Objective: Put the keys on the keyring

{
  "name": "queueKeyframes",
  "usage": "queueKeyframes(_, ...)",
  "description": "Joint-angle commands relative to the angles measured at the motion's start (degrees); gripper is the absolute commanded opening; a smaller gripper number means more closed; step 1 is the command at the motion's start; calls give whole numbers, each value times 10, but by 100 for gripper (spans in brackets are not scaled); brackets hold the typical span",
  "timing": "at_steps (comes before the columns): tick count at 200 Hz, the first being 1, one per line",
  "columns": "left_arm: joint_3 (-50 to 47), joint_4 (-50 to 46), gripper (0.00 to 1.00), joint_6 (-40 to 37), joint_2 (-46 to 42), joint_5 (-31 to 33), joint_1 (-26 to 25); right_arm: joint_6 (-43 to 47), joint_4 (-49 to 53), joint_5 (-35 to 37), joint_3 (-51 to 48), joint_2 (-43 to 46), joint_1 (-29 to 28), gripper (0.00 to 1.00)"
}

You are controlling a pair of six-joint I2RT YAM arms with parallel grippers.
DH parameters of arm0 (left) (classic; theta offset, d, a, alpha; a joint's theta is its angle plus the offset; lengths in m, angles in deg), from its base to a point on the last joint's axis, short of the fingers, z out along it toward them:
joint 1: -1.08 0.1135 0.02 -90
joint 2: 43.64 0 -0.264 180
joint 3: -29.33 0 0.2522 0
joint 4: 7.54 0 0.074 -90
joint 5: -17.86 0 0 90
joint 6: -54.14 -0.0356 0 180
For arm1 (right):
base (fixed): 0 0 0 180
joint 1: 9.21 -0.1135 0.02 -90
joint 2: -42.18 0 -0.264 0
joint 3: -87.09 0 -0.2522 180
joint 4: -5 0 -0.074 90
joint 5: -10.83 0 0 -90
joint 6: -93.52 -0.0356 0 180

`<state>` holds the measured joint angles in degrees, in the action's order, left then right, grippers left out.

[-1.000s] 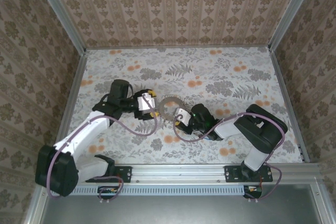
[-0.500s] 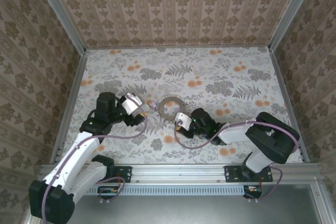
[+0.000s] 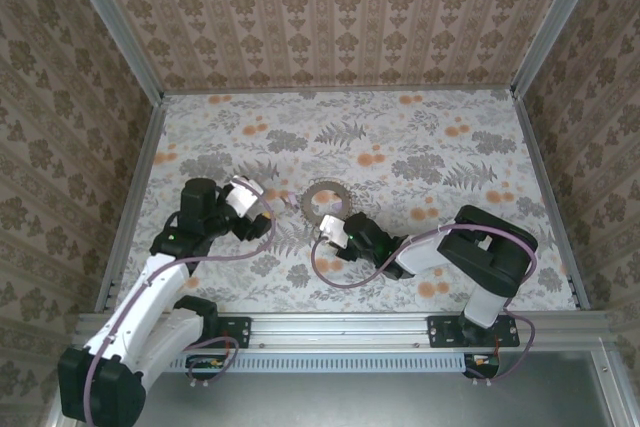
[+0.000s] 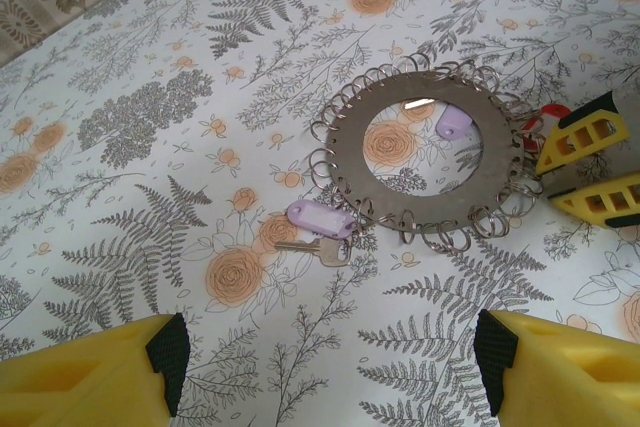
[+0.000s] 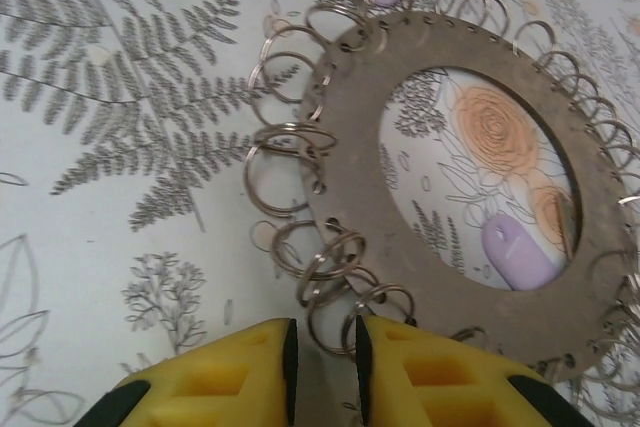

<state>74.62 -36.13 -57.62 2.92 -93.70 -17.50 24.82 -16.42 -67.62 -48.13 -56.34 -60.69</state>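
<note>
One keyring [image 3: 327,203] flat on the desk [image 3: 420,127], rim fringed with wire loops [image 5: 290,137], open floral surface all round up to papered walls [image 3: 330,17]. Lilac-tagged key [image 4: 320,222] just beside the rim; another tag [image 5: 515,252] inside the hoop. Left jaws spread wide, short of it. Right jaws nearly together at the rim, loop at their gap; grip unclear.

Your left gripper [image 3: 266,209] has drawn back leftward, away from the keyring [image 3: 328,203]; your right gripper [image 3: 323,229] has stayed at its near edge.
</note>
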Motion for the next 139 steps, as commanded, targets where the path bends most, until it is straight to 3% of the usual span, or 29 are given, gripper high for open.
queueKeyframes(1,-10,-7,78,15,-14,1,5,13,-7,56,6,-10,1,26)
queueKeyframes(48,-11,-2,78,20,-14,4,5,30,-9,79,15,-26,-12,24)
queueKeyframes(113,-15,1,78,26,-12,4,5,33,11,77,34,-37,-21,31)
queueKeyframes(139,-16,4,78,29,-12,2,5,13,21,41,34,-32,-21,35)
